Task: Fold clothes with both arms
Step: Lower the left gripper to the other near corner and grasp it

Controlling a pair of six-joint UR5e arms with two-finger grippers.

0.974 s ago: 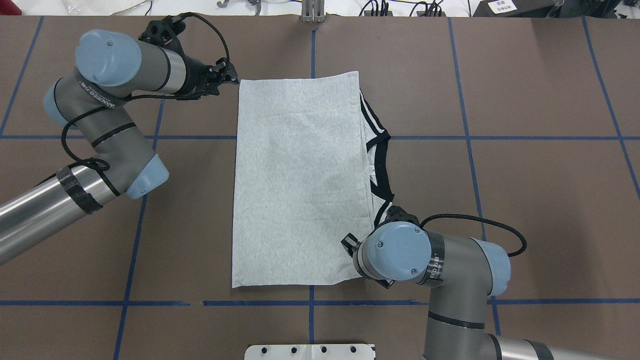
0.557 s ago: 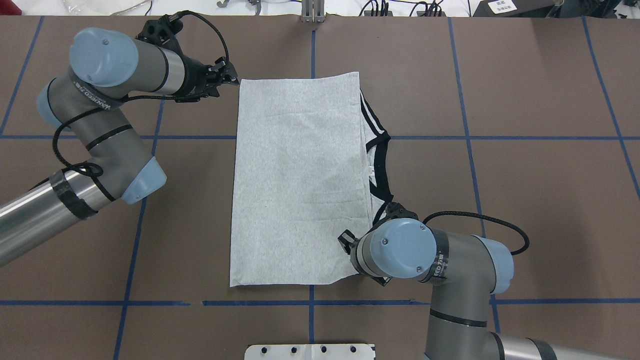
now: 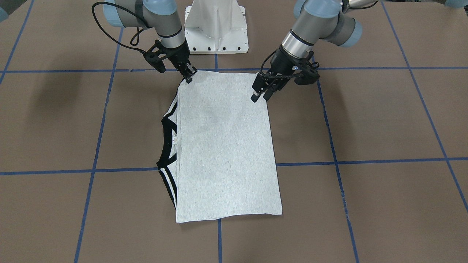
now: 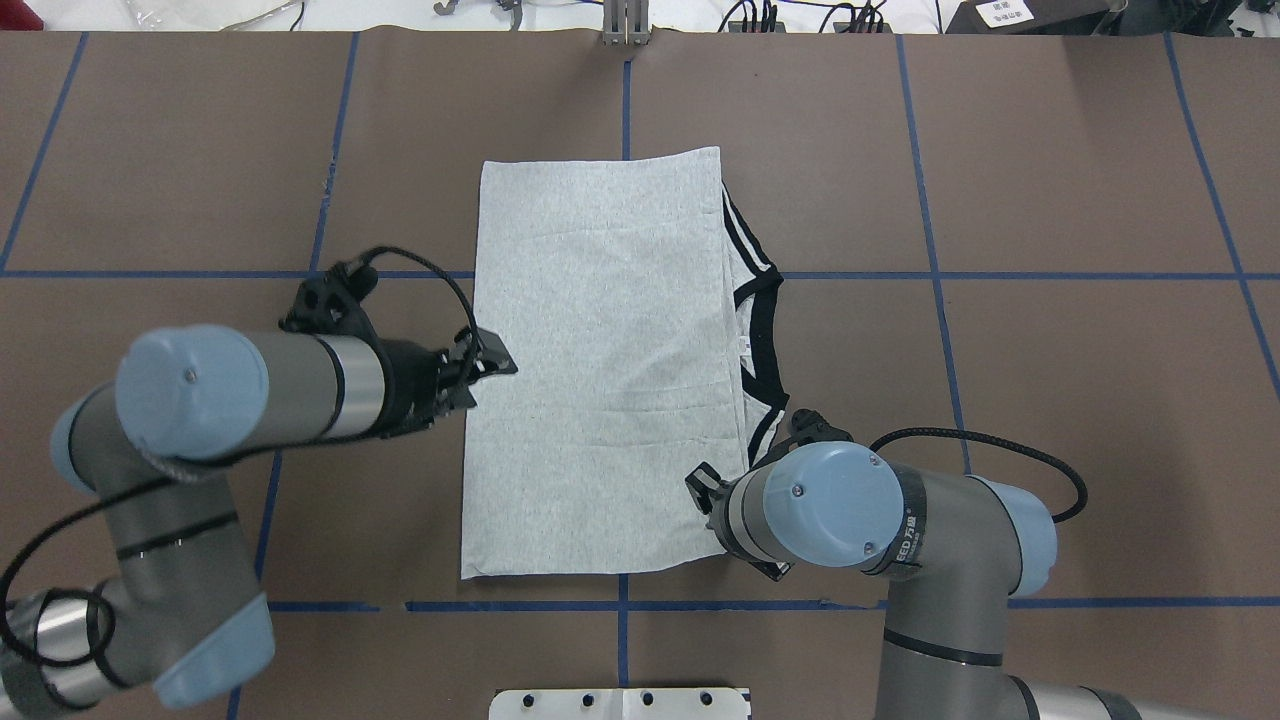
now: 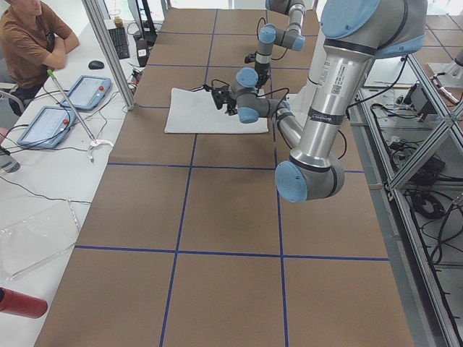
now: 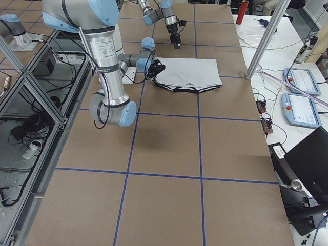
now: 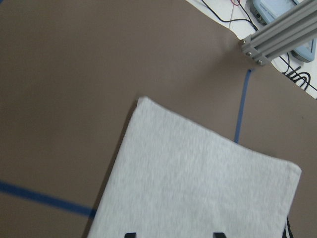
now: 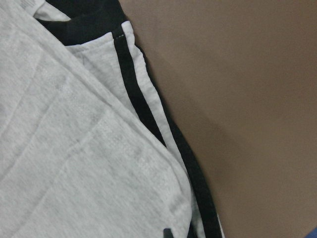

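Brown table [image 4: 1050,150] w/ blue tape grid [image 4: 1000,275], seen on my remote cams. The grey T-shirt [image 4: 600,350] lies flat at the table's ctr, folded into a long rectangle that runs from the robot-side edge toward the operators' edge. Its black neckband [image 4: 762,330] and shoulder stripes [image 4: 745,235] stick out on the side facing the table's right edge.

Around it: a white pedestal [image 3: 216,29] at the robot-side edge, near the shirt's close end. Past the operators' edge is a white side table w/ two control pads [image 5: 69,105], a red cylinder [image 5: 18,302] and a seated person [image 5: 29,36]. An aluminium post [image 5: 108,50] stands btwn the two tables.

In the way: on my overhead cam the right arm's wrist [image 4: 830,505] covers its own end effector, so I read it from the front & wrist cams. The right end effector [image 3: 189,77] has its fingers narrow, pinched on the shirt's robot-side corner, neckband side.

The left end effector [image 3: 260,98] has its fingers wide apart & grips nothing. It sits at the shirt's long edge facing the table's left edge, toward the robot-side end. The wrist cam shows both fingertips [image 7: 130,234] spread over grey cloth. I can't tell if they touch it.

Vs 1 s ago: the left arm has swung back from the shirt's far corner, along that edge, toward the robot. The right wrist has drifted slightly toward the table's right edge. The shirt outline is approx unchanged.
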